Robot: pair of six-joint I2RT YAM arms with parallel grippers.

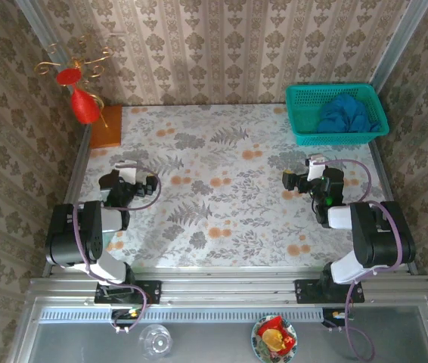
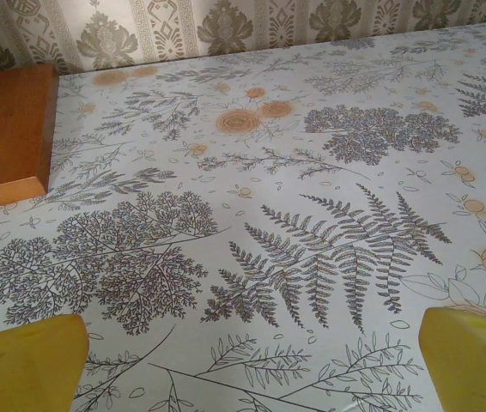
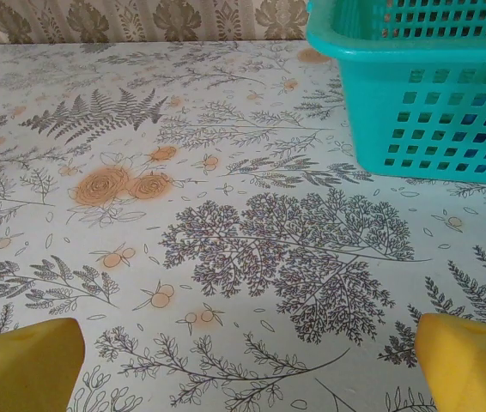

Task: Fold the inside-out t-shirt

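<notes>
The inside-out t-shirt is a bright blue bundle lying crumpled inside the teal mesh basket at the table's back right corner. My left gripper hovers over the left side of the table, open with nothing between its yellow fingers. On the right side, my right gripper is open and empty too, a short way in front of the basket. Blue cloth shows faintly through the basket's holes in the right wrist view. Neither gripper touches the shirt.
The table wears a floral cloth. A wooden block with a red ornament stands at the back left corner; the block also appears in the left wrist view. Patterned walls enclose the table on three sides.
</notes>
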